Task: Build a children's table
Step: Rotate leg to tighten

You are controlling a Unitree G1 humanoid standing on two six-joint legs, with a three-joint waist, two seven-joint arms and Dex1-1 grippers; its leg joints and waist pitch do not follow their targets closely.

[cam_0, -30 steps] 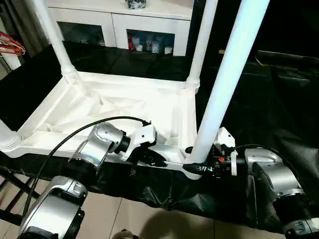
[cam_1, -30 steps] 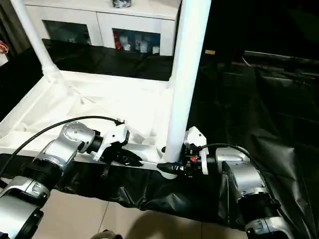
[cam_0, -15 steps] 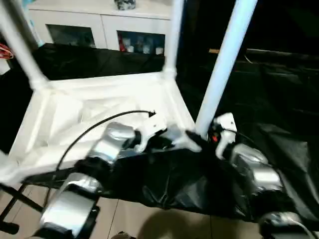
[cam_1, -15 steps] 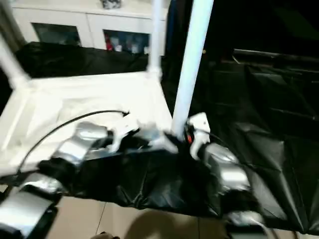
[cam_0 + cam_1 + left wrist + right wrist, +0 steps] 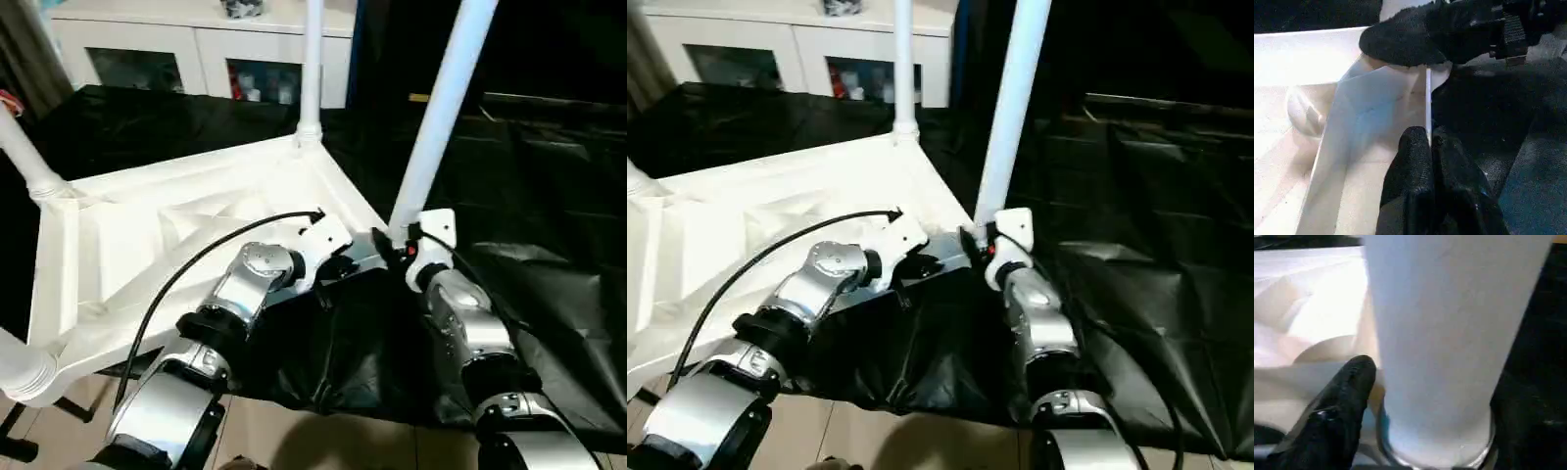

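The children's table [image 5: 147, 235] lies upside down on the black sheet, ribbed underside up, with white legs standing in its corner sockets. My left gripper [image 5: 343, 266] is shut on the thin white rim [image 5: 1427, 93] beside the near right corner; in the left wrist view its fingers [image 5: 1418, 161] pinch that edge. My right gripper [image 5: 394, 245] sits at the base of the near right leg [image 5: 441, 108]. That leg's thick white tube [image 5: 1449, 333] stands in its socket close in front of the right wrist camera.
The big black-sheeted table [image 5: 549, 196] stretches to the right and back. A white cabinet with glass doors [image 5: 196, 49] stands behind. Other upright legs rise at the far corner [image 5: 312, 69] and at the left [image 5: 24, 157]. Tiled floor [image 5: 265, 431] lies below the near edge.
The table top has turned on the sheet: its near right corner and leg moved away from me. Both grippers went along with that corner. The camera has shifted too.
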